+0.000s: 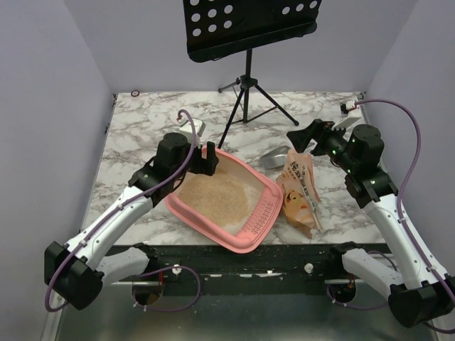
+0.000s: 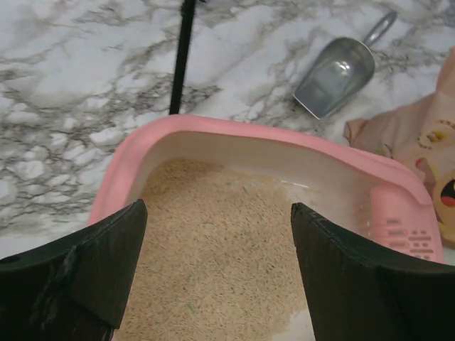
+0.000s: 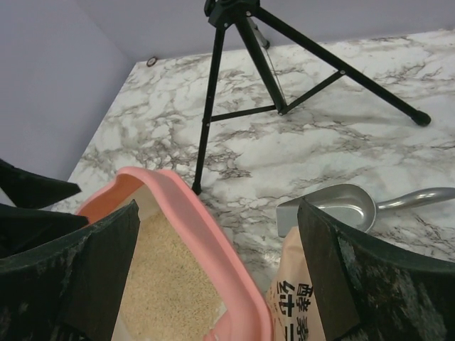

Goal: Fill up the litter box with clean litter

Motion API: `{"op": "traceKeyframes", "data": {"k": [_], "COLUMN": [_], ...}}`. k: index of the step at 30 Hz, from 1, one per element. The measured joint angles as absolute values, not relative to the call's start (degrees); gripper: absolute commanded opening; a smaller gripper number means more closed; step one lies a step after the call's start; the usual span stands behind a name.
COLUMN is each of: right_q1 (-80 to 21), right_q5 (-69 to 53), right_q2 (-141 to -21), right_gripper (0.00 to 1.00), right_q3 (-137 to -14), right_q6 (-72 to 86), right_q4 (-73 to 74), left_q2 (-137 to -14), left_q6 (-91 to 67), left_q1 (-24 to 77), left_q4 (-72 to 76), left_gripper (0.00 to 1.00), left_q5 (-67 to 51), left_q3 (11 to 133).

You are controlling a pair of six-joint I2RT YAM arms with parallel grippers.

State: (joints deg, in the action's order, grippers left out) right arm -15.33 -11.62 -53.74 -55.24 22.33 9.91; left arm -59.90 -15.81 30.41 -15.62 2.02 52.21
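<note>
So the litter box point(image 2: 234, 128) sits around the middle of the marble table point(image 1: 142, 121), turned at an angle, with its grate ledge point(image 1: 261, 213) at the near-right end. Litter point(image 1: 213, 193) covers most of the floor. It looks thicker toward the left side, and a strip of bare floor shows next to the grate.

The left gripper point(image 1: 205, 162) hangs over the far-left corner of the box. Its wrist view shows both fingers spread wide with nothing between them, just litter below. Whether the tips touch the litter is hard to tell.

The right gripper point(image 1: 307, 135) is over on the far right, up above the table, also spread open and empty. Its camera looks down past the box's far rim.

An orange-tan bag point(image 1: 298, 188) lies crumpled just right of the box, right up against the rim. A metal scoop point(image 1: 274, 158) lies on the table just beyond the bag, mouth toward the box. A black stand point(image 1: 249, 92) is planted farther back, with one leg's foot landing near the box's far corner.
</note>
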Motion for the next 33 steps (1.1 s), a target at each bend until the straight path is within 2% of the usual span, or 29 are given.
{"op": "traceKeyframes", "data": {"k": [2,3,7,8,11,17,33], "right_q1": [-15.49,-15.57,-16.03,-16.16,-16.49,-16.58,-16.93], "right_q5": [-12.99,-13.45,-15.68,-16.05,-16.73,-17.96,-21.67], "right_q2": [-53.69,-53.65,-53.63,-53.63,-53.63,-53.58,-53.65], "right_gripper": [0.99,0.99,0.99,0.99,0.99,0.99,0.98], "right_q3": [-55.24,-55.24,-55.24,-55.24,-55.24,-55.24,-54.89], "right_q6": [22.24,22.26,22.46,22.48,22.5,23.14,25.96], "right_q4": [9.91,9.91,9.91,9.91,9.93,9.91,9.02], "left_q2": [-62.59,-63.59,-67.35,-68.29,-71.5,-78.52,-91.02], "left_q6": [-15.84,-15.81,-15.66,-15.59,-15.55,-15.57,-13.08], "left_q1": [33.52,34.68,38.02,38.15,38.28,38.28,37.67], "left_q4": [-16.16,-16.34,-17.93,-18.52,-20.12,-23.73,-29.54], "left_gripper": [0.68,0.56,0.23,0.17,0.08,0.01,0.0], "left_q5": [0.84,0.71,0.82,1.1,3.38,9.54,21.47], "left_q3": [52.99,53.25,54.19,54.57,55.94,57.82,58.59]}}
